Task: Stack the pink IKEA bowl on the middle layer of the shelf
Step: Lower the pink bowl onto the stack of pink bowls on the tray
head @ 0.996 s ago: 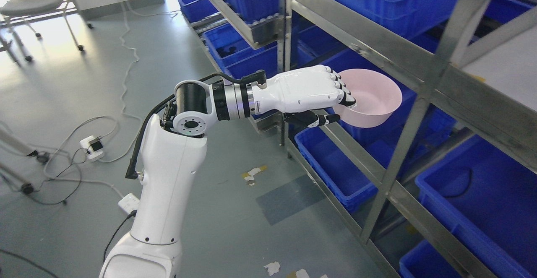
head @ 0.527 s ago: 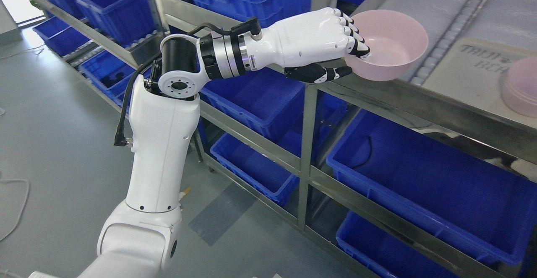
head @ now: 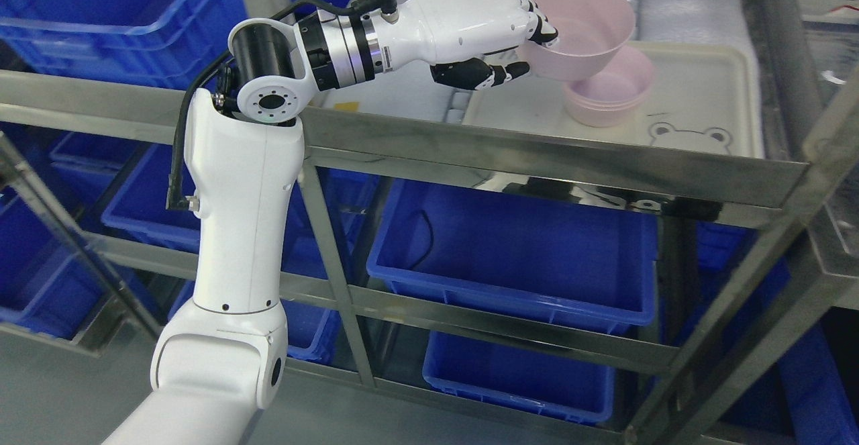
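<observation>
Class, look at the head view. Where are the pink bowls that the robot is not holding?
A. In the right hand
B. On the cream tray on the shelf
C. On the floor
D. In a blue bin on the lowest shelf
B: the stacked pink bowls sit on the cream tray, just below the bowl gripped by the left hand.

Left hand [head: 470, 19] grips pink bowl [head: 584, 25], tilted, above stacked pink bowls [head: 614, 96] on tray [head: 711, 103].

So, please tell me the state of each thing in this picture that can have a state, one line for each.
left hand: shut on the held pink bowl, gripping its rim.
held pink bowl: upright, lifted, tilted, over the bowls below.
stacked pink bowls: upright, nested, resting on the tray.
tray: flat on the shelf.
blue bin: open; only a dark cord inside.
</observation>
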You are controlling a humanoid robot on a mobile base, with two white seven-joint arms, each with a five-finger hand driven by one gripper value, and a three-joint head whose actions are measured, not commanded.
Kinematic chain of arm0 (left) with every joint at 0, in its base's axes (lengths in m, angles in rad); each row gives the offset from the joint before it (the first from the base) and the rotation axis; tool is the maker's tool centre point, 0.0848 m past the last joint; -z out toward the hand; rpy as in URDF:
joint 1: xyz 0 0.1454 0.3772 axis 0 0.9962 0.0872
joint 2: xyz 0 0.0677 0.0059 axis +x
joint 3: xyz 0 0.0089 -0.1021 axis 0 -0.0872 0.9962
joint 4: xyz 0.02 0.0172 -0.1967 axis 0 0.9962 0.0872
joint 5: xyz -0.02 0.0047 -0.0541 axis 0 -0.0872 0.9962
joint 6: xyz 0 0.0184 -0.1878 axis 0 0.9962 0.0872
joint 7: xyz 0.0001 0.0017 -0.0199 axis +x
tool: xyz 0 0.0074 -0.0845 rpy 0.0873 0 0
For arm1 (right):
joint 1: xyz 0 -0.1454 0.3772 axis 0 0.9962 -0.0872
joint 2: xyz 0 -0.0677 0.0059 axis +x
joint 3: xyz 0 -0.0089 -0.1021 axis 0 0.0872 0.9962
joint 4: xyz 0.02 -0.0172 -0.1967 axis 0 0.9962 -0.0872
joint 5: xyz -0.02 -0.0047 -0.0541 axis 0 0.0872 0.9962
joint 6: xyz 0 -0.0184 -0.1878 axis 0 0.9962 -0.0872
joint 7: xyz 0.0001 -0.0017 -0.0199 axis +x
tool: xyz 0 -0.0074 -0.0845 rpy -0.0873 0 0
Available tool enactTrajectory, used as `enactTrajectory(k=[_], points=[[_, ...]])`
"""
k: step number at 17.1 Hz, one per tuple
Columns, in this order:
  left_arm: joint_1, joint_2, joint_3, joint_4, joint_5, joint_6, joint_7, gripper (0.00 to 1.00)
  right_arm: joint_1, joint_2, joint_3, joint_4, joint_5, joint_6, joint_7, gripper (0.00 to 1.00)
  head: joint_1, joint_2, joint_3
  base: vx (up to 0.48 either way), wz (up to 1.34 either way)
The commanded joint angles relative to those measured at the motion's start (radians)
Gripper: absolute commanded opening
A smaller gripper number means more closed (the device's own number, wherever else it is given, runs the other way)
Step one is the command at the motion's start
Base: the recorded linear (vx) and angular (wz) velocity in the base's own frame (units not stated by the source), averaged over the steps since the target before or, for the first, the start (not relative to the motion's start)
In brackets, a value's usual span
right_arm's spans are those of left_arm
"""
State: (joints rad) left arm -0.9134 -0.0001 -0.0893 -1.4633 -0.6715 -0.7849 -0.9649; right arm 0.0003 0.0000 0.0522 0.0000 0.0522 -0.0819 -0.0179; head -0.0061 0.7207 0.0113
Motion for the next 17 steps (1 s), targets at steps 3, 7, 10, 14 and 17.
enactTrajectory(k=[3, 7, 10, 14, 17], points=[[-0.025, 0.018, 0.086, 0.109, -0.207, 0.0, -0.05, 0.03, 0.004, -0.017, 0.0, -0.018, 0.0, 0.001, 0.0, 1.0, 0.0, 0.0, 0.0, 0.049, -0.64], [-0.018, 0.018, 0.103, 0.139, -0.273, 0.0, -0.046, 0.03, 0.003, -0.017, 0.0, -0.018, 0.0, 0.001, 0.0, 1.0, 0.0, 0.0, 0.0, 0.048, -0.42], [-0.03, 0.018, 0.086, 0.216, -0.311, 0.0, -0.028, 0.03, 0.003, -0.017, 0.0, -0.018, 0.0, 0.001, 0.0, 1.0, 0.0, 0.0, 0.0, 0.026, -0.18], [-0.03, 0.018, 0.027, 0.27, -0.316, 0.0, 0.018, 0.03, 0.004, -0.017, 0.0, -0.018, 0.0, 0.001, 0.0, 1.0, 0.0, 0.0, 0.0, -0.001, 0.0], [-0.03, 0.018, -0.015, 0.333, -0.315, 0.0, 0.087, 0.05, 0.004, -0.017, 0.0, -0.018, 0.0, 0.001, 0.0, 1.0, 0.0, 0.0, 0.0, 0.0, 0.0]])
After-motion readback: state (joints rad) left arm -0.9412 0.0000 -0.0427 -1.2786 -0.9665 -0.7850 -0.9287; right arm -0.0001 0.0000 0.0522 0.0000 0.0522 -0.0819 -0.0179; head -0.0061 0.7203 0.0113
